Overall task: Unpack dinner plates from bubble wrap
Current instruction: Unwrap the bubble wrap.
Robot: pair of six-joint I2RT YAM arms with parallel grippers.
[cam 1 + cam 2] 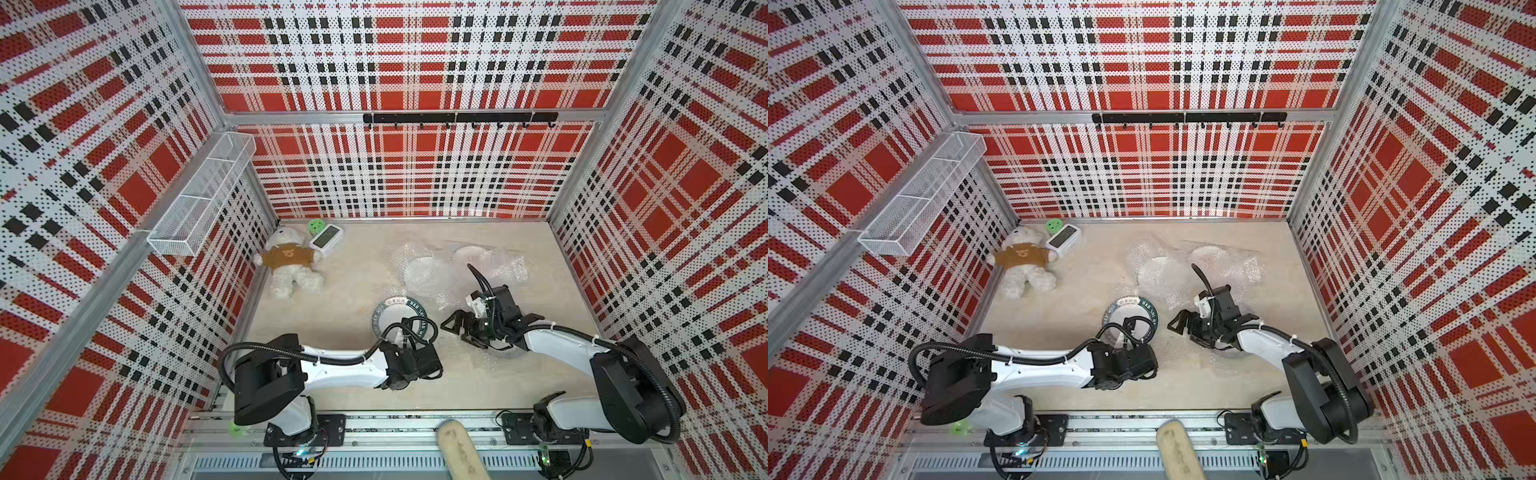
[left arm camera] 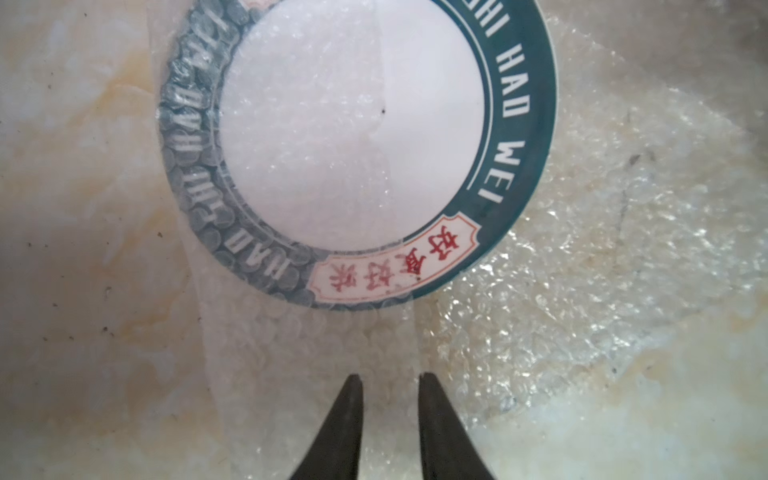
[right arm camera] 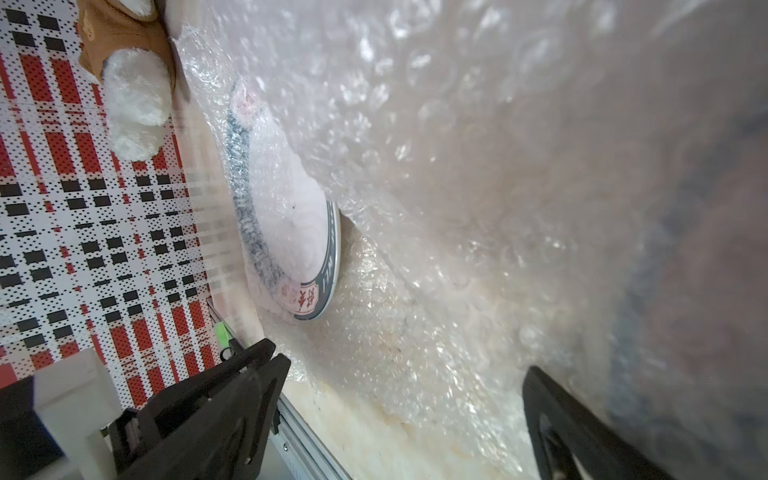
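The beige marbled table (image 1: 332, 332) carries it all. Largest on it is the bubble wrap (image 1: 503, 268). A clear, crinkled heap of it lies beyond the right pincer (image 1: 459, 332), on the side away from its arm. More crumpled wrap spreads ahead of that pincer's tips and on toward the left pincer (image 2: 390, 376). A strip of wrap (image 2: 316, 353) has its long axis running from beneath the left pincer's tips out over the rim of the lettered plate (image 2: 353, 124) and across its white middle.

The lettered plate lies flat and face up, just ahead of the left pincer and a little ahead of the right pincer's tips. Being round, it has no long axis. The half turned toward the right pincer is bare, and the half turned away is veiled by the strip. A nearer wrapped plate (image 1: 422, 272) and a farther wrapped plate (image 1: 471, 253) lie flat in the heap beyond the right pincer. Their markings cannot be made out.

The right pincer stands wide with nothing between its jaws, its tips turned toward the lettered plate. The left pincer points down at the strip with its jaws narrowly parted, and no wrap shows pinched between them.

On the plate's dark teal rim band, white capitals read "HAO WEI", with "HI" before them cut off by the picture's edge. Under the strip, "HAO" shows dimly. A pale cartouche (image 2: 395, 257) with four red Chinese characters sits on the part of the rim nearest the left pincer.
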